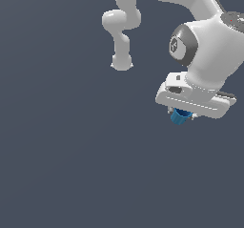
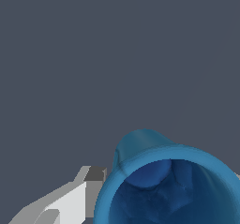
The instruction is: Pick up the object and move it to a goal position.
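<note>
The object is a small bright blue cup, poking out just under the white hand at the exterior view's right. My gripper is shut on it, and its short fingers are mostly hidden behind the hand and the cup. In the wrist view the object fills the lower right, with its dark hollow mouth facing the camera. One grey-tipped finger presses against its rim. A sliver of the other finger shows at the frame edge on the opposite side.
The white arm's links rise behind and to the exterior view's left of the hand. A plain dark grey-blue surface lies all around with nothing else on it.
</note>
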Available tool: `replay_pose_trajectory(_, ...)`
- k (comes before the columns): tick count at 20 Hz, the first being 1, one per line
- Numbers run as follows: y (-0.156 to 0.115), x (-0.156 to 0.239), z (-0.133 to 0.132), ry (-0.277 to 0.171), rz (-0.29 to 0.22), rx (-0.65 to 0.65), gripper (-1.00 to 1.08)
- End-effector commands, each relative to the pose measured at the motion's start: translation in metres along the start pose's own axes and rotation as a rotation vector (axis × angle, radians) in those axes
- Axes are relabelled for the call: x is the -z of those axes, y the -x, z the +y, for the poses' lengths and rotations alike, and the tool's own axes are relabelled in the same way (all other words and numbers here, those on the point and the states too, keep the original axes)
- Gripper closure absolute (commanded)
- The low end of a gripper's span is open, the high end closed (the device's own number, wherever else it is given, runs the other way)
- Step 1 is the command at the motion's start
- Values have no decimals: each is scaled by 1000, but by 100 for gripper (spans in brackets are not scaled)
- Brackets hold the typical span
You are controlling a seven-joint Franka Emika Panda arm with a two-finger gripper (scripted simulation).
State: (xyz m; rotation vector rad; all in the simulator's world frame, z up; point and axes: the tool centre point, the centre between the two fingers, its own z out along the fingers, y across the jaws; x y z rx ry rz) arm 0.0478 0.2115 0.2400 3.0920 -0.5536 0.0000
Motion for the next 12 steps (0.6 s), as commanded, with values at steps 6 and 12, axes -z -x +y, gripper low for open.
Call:
replay_pose_trajectory(6, -5, 18, -17, 0, 0, -1, 108)
replay_pose_trajectory(12, -6, 21, -21, -1, 0, 0, 108)
